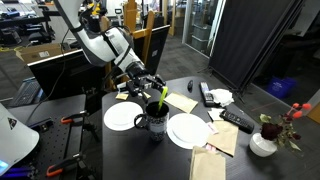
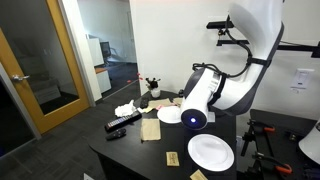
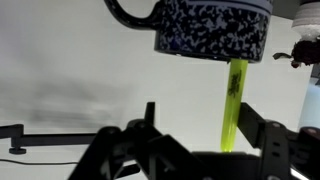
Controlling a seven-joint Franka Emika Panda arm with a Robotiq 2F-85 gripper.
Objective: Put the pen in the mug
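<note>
Two fingers [image 3: 150,128] of gripper [image 3: 200,112] stood spread wide in wrist view, pinching nothing. Pen [image 3: 232,105] ran just beside one finger, contact unclear, and its far end met the edge of the speckled mug [image 3: 212,30]. In an exterior view pen [image 1: 157,101] stuck up out of mug [image 1: 155,123], slightly tilted, with gripper [image 1: 150,90] just above it. Mug sat on dark table [image 1: 160,156] between plate [image 1: 121,117] and second plate [image 1: 187,131]. Farther off lay paper [image 1: 181,102], remote [image 1: 207,94] and second remote [image 1: 237,120]. Vase [image 1: 263,144] stood well apart near the table edge. In an exterior view arm [image 2: 215,90] hid the mug.
</note>
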